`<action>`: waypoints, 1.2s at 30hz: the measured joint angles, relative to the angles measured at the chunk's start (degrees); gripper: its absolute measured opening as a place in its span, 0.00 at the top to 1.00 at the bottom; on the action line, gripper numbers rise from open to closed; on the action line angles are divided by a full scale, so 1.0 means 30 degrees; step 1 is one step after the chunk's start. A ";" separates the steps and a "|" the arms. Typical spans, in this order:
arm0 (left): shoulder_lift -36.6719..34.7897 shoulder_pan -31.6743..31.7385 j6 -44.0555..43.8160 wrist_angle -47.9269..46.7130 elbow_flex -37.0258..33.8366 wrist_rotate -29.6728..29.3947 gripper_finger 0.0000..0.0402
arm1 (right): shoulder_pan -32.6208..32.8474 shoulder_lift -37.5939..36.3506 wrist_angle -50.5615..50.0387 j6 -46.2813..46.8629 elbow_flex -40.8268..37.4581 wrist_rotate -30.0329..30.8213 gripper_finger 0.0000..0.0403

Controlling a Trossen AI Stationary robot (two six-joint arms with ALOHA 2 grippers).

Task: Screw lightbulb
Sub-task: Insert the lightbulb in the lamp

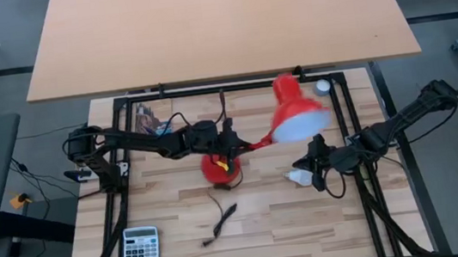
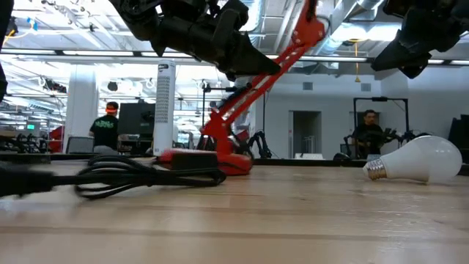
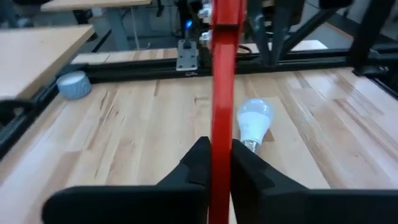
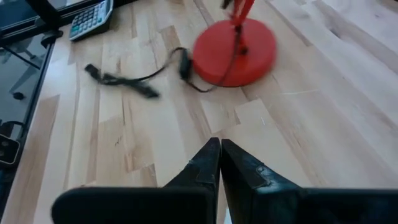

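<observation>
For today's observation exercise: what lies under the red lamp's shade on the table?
In the high view the red lamp shade hangs over bare wooden table; whatever is directly beneath it is covered. The lightbulb lies nearer, beside the right claw, not under the shade.

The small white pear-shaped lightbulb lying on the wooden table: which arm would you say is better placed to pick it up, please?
Likely the right: the right gripper, shut and empty, hovers beside the lightbulb, while the left gripper is shut on the red lamp arm.
</observation>
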 joint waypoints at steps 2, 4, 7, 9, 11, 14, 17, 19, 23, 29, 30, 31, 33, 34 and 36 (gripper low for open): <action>0.0000 -0.0051 -0.0655 -0.0060 0.0000 -0.0573 0.97 | -0.0083 0.0000 -0.0003 -0.0004 0.0000 0.0000 0.94; 0.0000 -0.0150 -0.0698 -0.0066 0.0000 -0.0697 0.97 | -0.0165 0.0000 -0.0004 -0.0004 0.0000 0.0000 0.94; 0.0000 -0.0350 -0.0452 -0.0208 0.0000 -0.0731 0.95 | -0.0174 0.0000 -0.0005 -0.0011 0.0000 0.0000 0.94; -0.0007 -0.0411 -0.0396 -0.0444 0.0018 -0.0729 0.95 | -0.0174 0.0000 -0.0018 -0.0011 0.0000 0.0000 0.94; -0.0087 -0.0436 -0.0395 -0.0892 0.0036 -0.0727 0.95 | -0.0174 0.0000 -0.0018 -0.0011 0.0000 0.0000 0.94; -0.0124 -0.0420 -0.0607 -0.1393 0.0069 -0.0762 0.96 | -0.0174 0.0000 -0.0022 -0.0015 0.0000 0.0000 0.94; -0.0354 -0.0414 -0.1000 -0.1871 0.0070 -0.0841 0.96 | -0.0174 0.0000 -0.0018 -0.0012 0.0000 0.0082 0.94; -0.0679 -0.0422 -0.1036 -0.2275 0.0029 -0.0821 0.96 | -0.0167 0.0000 0.0019 -0.0031 0.0000 0.0505 0.94; -0.1789 -0.0429 -0.0920 -0.3629 -0.0052 -0.0913 0.96 | -0.0167 0.0007 0.0588 -0.1088 0.0000 0.2261 0.93; -0.3328 -0.0106 -0.1461 -0.6620 -0.0073 -0.0973 0.96 | -0.0384 0.0314 0.5297 -0.5944 0.0000 0.3773 0.87; -0.3409 -0.0055 -0.1653 -0.6850 -0.0071 -0.0986 0.96 | -0.0511 0.0541 0.6032 -0.6685 0.0000 0.3739 0.85; -0.3424 -0.0027 -0.1774 -0.6985 -0.0044 -0.1004 0.96 | -0.0717 0.0864 0.6848 -0.7464 0.0000 0.3677 0.83; -0.3424 -0.0013 -0.1869 -0.7143 -0.0026 -0.1089 0.96 | -0.1390 0.1711 0.8794 -0.9321 0.0000 0.3607 0.79; -0.3428 -0.0013 -0.1896 -0.7203 -0.0022 -0.1113 0.96 | -0.1861 0.2178 0.9824 -1.0207 0.0000 0.3492 0.77; -0.3432 -0.0047 -0.1919 -0.7222 -0.0022 -0.1136 0.96 | -0.2959 0.3065 1.2098 -1.1651 0.0000 0.3003 0.72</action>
